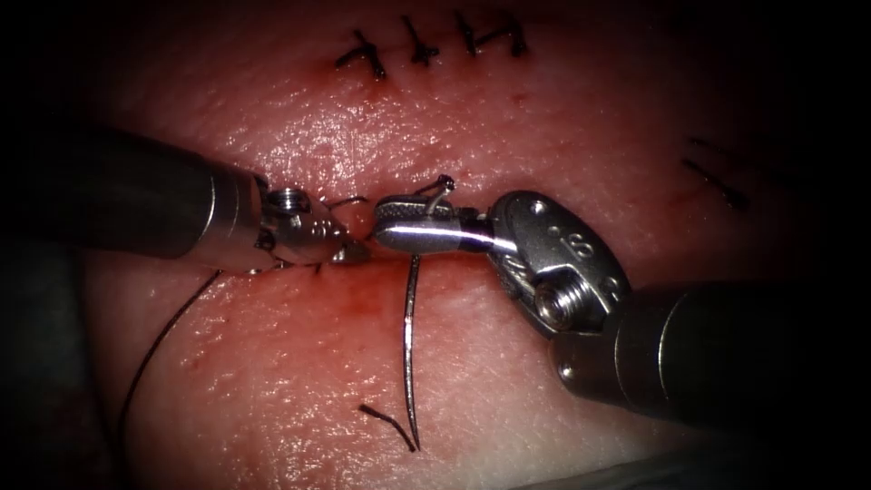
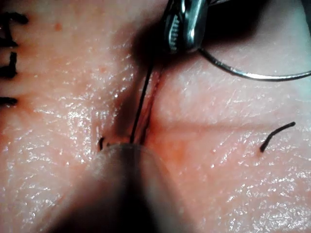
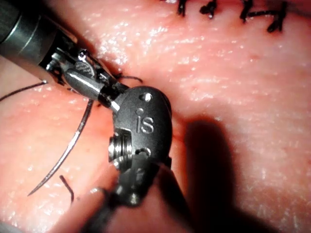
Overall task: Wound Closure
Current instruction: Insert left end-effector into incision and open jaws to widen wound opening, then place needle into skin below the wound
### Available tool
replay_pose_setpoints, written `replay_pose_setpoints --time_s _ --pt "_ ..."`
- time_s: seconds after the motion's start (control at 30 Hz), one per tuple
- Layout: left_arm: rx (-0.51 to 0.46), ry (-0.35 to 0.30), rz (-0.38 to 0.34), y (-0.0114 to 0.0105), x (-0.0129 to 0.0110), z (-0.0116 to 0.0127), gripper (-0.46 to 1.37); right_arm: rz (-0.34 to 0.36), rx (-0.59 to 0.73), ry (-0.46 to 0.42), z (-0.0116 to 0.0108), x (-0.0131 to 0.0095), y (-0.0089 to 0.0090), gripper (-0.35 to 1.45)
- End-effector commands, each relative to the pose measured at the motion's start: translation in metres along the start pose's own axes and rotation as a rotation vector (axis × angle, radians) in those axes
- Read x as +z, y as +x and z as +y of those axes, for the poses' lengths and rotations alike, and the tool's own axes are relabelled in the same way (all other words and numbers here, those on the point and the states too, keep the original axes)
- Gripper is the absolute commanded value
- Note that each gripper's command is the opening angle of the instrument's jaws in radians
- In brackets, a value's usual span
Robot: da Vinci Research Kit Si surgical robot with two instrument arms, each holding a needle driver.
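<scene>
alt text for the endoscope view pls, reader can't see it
The right arm's hand holds the curved needle near its thread end, the needle hanging free over the tissue with its tip by a cut end of thread. The left arm's hand meets it at the cut, thread trailing away to the left. Finished stitches lie beyond.

Finished stitches (image 1: 426, 45) (dark) on far tissue

I can't see where my left gripper (image 1: 349, 249) tips meet the tissue (image 1: 562, 118); the needle (image 1: 410, 345) swage hides behind the right gripper (image 1: 408, 227).
</scene>
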Motion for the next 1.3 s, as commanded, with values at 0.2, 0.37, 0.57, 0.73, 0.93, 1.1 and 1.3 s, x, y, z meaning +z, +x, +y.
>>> replay_pose_setpoints --time_s 0.2,0.37,0.57,0.73,0.93,1.1,1.3 --pt "0.008 -0.090 -0.018 0.0000 -0.0003 0.0008 0.18 -0.002 -0.030 -0.018 0.0006 -0.0004 0.0001 -0.35" --pt "0.023 -0.130 -0.021 -0.0001 -0.0003 0.0015 0.73 -0.003 -0.037 -0.019 0.0009 -0.0005 0.0001 -0.35" --pt "0.005 -0.154 0.016 0.0002 -0.0009 0.0019 0.84 -0.001 -0.061 -0.019 0.0012 -0.0007 0.0001 -0.35" --pt "-0.004 -0.166 0.059 0.0008 -0.0015 0.0021 0.83 0.004 -0.121 -0.031 0.0021 -0.0007 0.0003 -0.35" --pt "-0.005 -0.172 0.072 0.0009 -0.0014 0.0023 0.78 0.034 -0.316 -0.073 0.0033 -0.0001 0.0008 -0.35" --pt "-0.026 -0.178 0.079 0.0008 -0.0014 0.0024 0.62 -0.017 -0.437 -0.105 0.0045 0.0004 0.0005 -0.35" --pt "-0.030 -0.189 0.091 0.0008 -0.0014 0.0026 0.61 -0.011 -0.669 -0.115 0.0055 0.0010 0.0007 -0.35"
